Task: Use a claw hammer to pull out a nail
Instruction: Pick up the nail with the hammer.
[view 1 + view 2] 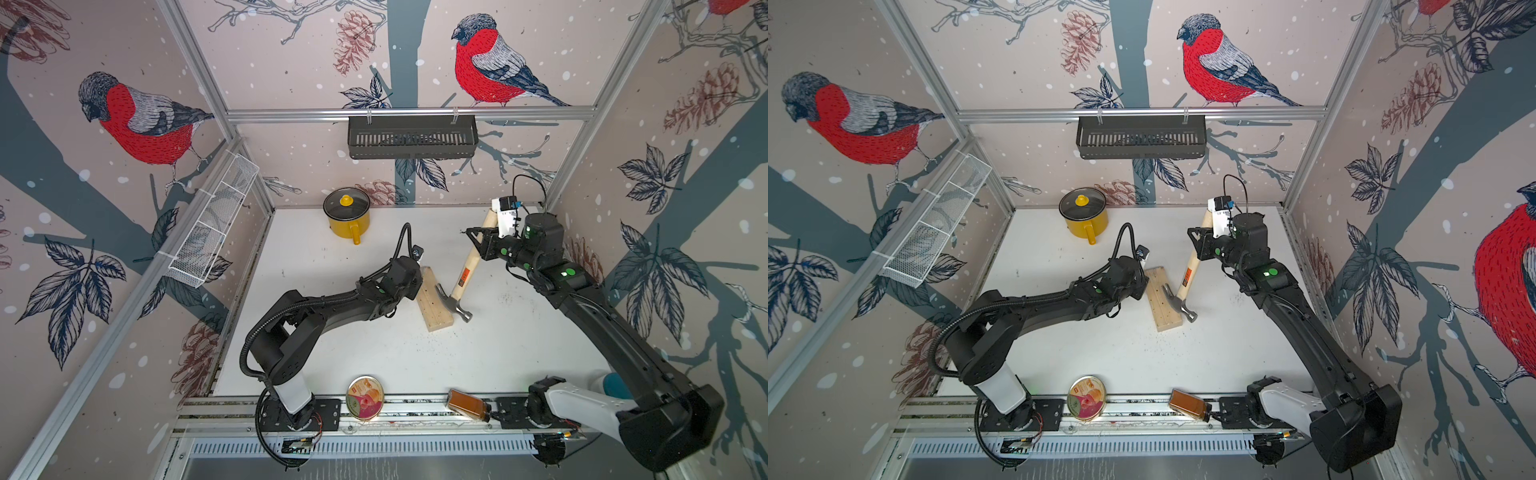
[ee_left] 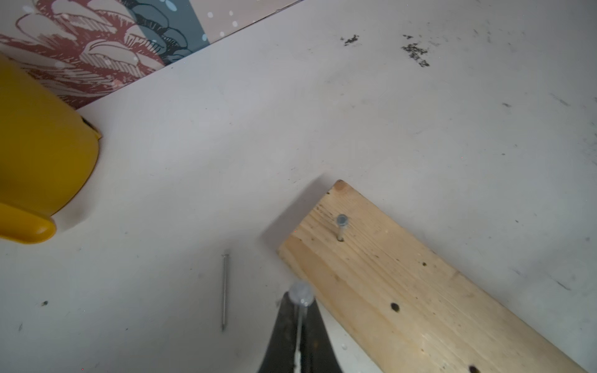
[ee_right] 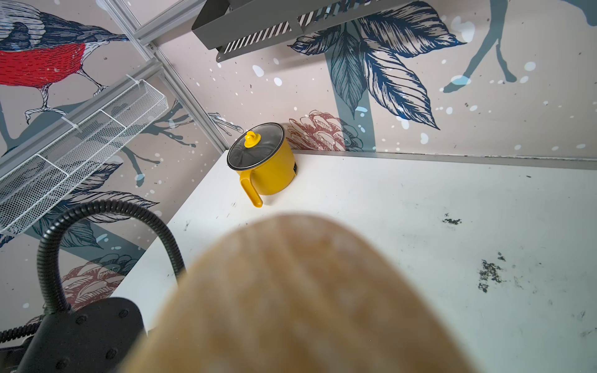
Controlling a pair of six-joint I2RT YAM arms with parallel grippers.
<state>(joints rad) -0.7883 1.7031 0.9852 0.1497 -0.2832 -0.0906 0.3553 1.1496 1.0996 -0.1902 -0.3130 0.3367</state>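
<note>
Right now my right hand [image 1: 478, 245] is clamping the claw hammer [image 1: 462, 277] near the handle's end, its head lying lower down against the wooden block [image 1: 434, 309]. My left hand [image 2: 300, 311] is pinching a nail [image 2: 301, 295]; just beyond it a second nail [image 2: 341, 226] is standing in the block, a loose nail [image 2: 225, 290] lying on the worktop [image 2: 387, 129].

The claw hammer [image 3: 300, 300] is blurring, butt-on, across the right wrist view. The left end effector [image 2: 299, 310], pinching a blurred nail [image 2: 301, 295], is running off the left wrist view's edge; in both top views, mid-frame, its wrist [image 1: 401, 274] is hiding it.
</note>
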